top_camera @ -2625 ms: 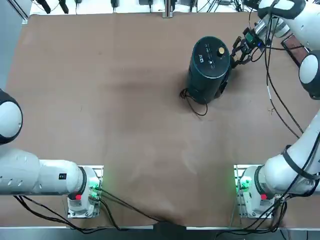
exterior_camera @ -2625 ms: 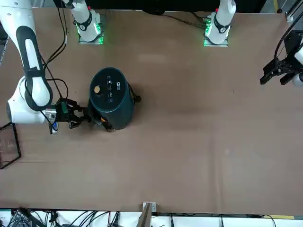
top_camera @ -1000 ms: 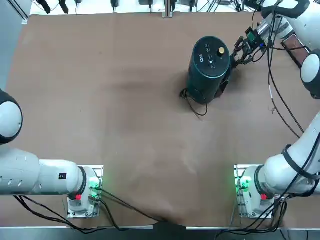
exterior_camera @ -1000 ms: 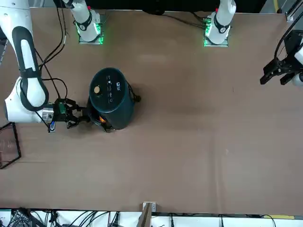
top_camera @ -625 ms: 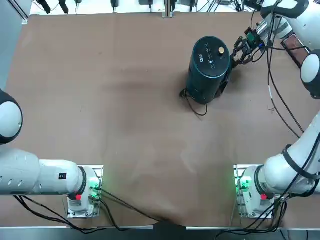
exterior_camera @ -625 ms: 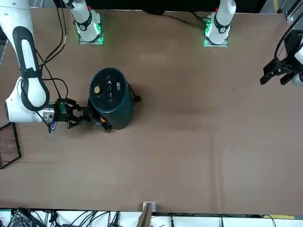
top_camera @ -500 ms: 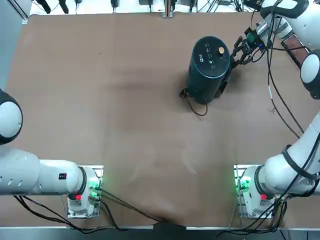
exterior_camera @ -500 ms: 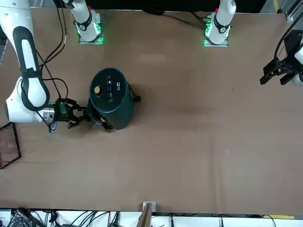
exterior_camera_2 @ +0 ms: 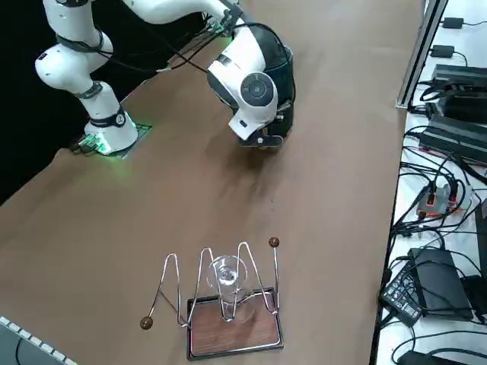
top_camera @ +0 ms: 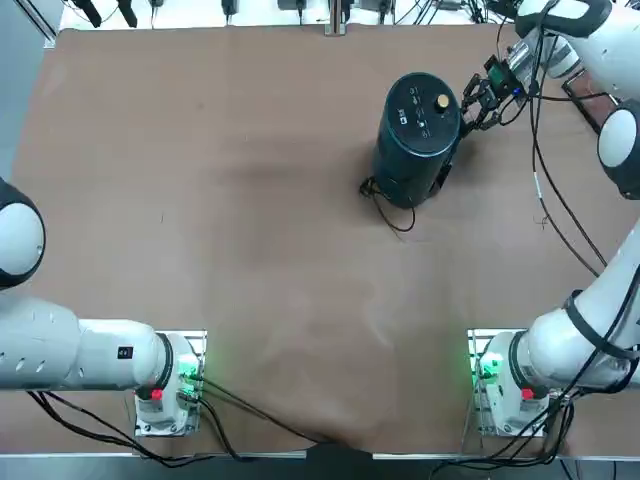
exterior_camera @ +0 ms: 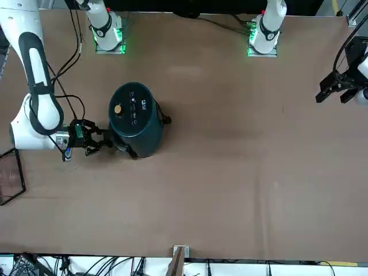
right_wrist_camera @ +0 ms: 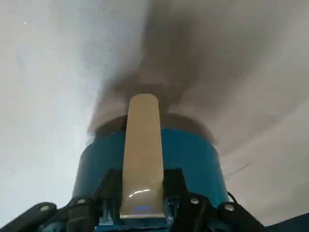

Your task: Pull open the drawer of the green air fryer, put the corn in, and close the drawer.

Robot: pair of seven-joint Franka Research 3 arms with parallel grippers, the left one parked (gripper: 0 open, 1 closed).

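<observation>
A: What is the setting like around the green air fryer [top_camera: 418, 138]?

B: It stands on a broad brown worktop [top_camera: 250, 220], towards the far right part of it as the robot sees it. A wire rack on a wooden base [exterior_camera_2: 228, 312] sits on the worktop well apart from the fryer, beyond the working arm, with a clear glass [exterior_camera_2: 226, 277] standing in it. Past the worktop's edge there are cables and black power bricks [exterior_camera_2: 449, 129] on a white surface.

A: And the fryer itself?

B: A tall, dark green-black cylinder, upright, with a round flat top carrying white markings and a small gold knob [exterior_camera: 118, 108]. A thin black cord [top_camera: 390, 210] curls out from its foot on the side away from the arm. The drawer [exterior_camera: 127, 150] looks nearly pushed in, not yet flush with the body. No corn shows in any view.

A: Where is the arm?

B: The right gripper [exterior_camera: 99, 140] is just beside the fryer, low at its drawer side, reaching in at a steep downward slant. The white forearm [exterior_camera: 35, 80] bends back over it towards its base [exterior_camera: 106, 31].

A: Are the fingers [exterior_camera: 103, 134] spread?

B: About halfway, they are closed on something. The wrist view shows a pale tan strip running up between them, over the blue-green curve of the fryer [right_wrist_camera: 193, 159]. That strip is the drawer's handle, and they are gripping it.
</observation>
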